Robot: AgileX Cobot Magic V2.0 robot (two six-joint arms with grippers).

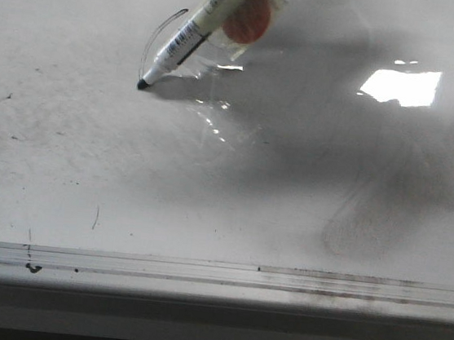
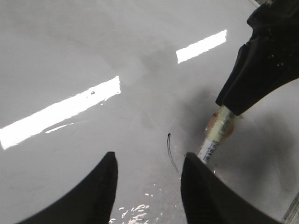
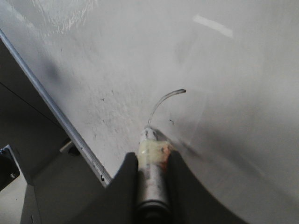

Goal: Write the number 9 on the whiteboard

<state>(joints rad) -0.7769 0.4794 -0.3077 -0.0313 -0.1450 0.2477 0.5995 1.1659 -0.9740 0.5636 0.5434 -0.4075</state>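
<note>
No containers on the whiteboard. Right gripper pinches a marker, tilted, tip touching the board toward the far left. From the tip a thin curved black stroke arcs away: the number 9, only 1 arc drawn. Left gripper hovers well back from it, fingers spread, holding nothing. Silvery edge rail along the near edge. Glare patch far right.
</note>
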